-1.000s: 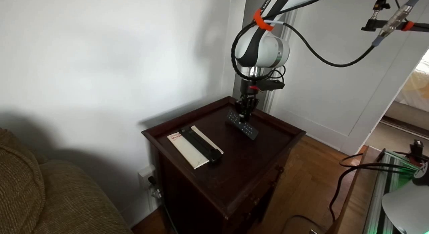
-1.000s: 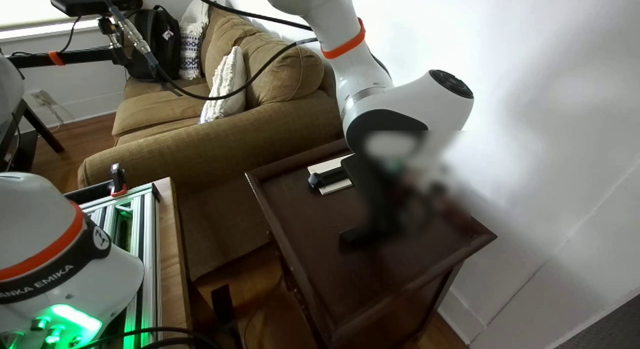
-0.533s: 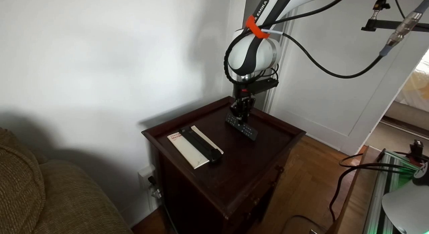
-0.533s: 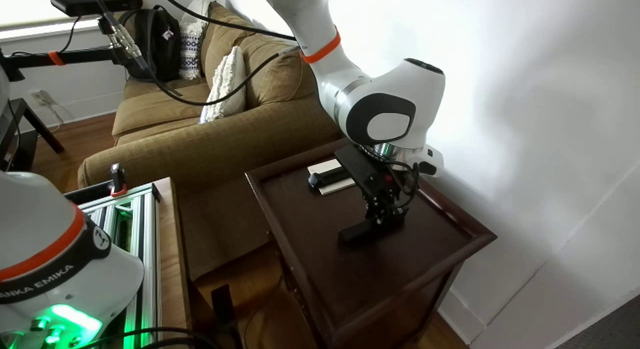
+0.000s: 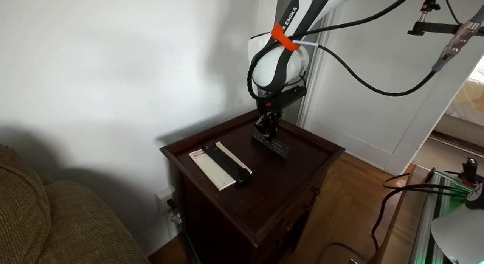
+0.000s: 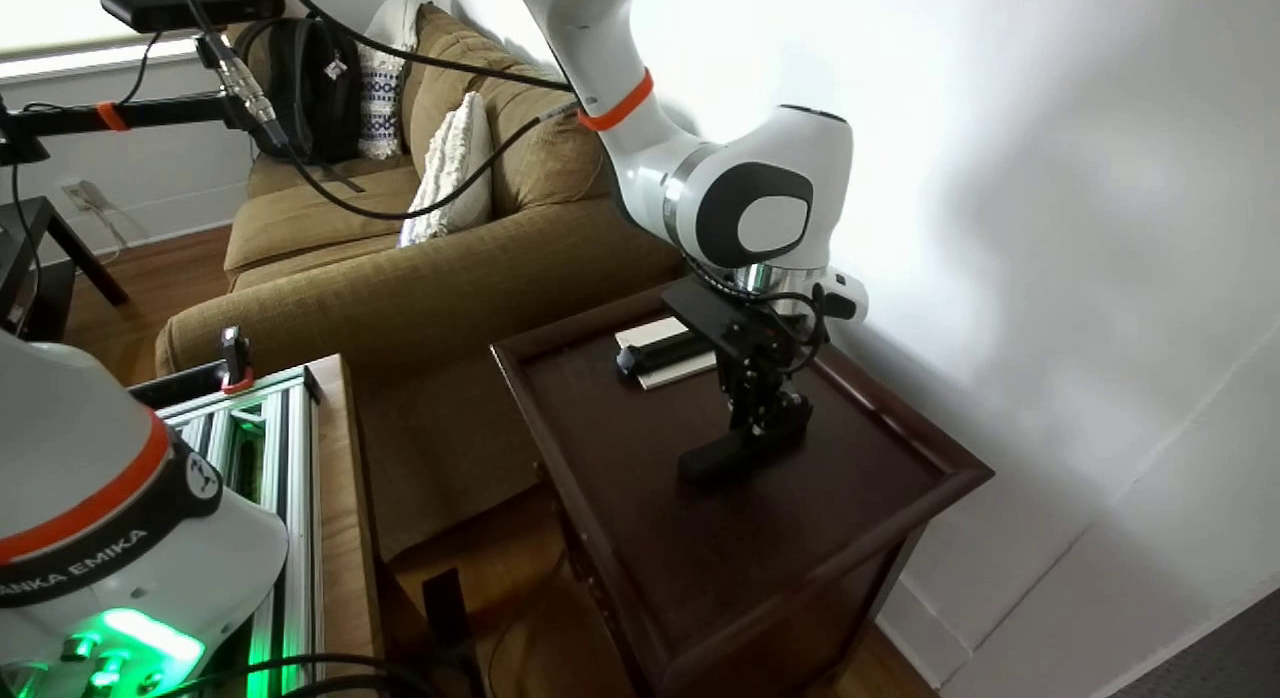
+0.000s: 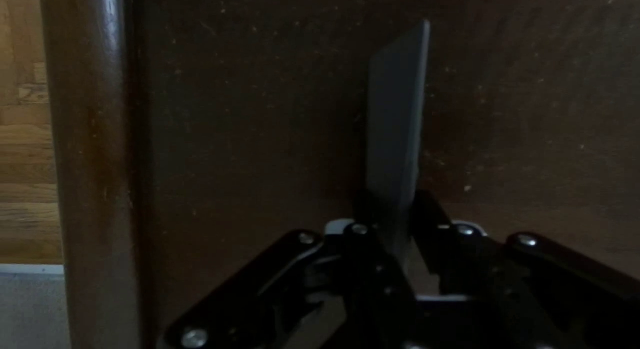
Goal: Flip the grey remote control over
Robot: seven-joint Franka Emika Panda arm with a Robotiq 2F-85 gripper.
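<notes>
Grey remote control (image 7: 392, 124), tipped up with one long edge uppermost, well apart from the book (image 5: 210, 168) on the same worktop (image 5: 261, 196); its buttons face the book, its plain back faces away. The pincer (image 7: 393, 211) is drawn in around it, one finger at each broad side, and appears to have it in a narrow pinch.

If the pincer lets go too soon, the remote could topple onto the wrong face, having only a thin edge to balance on. So narrow a hold might also let it swivel if that edge drags.

The fingers cover part of the remote, and its lower edge is too dark to tell whether it touches the worktop. On the book, a long black object (image 6: 660, 356) is partly hidden behind the arm (image 6: 770, 218) in an exterior view.
</notes>
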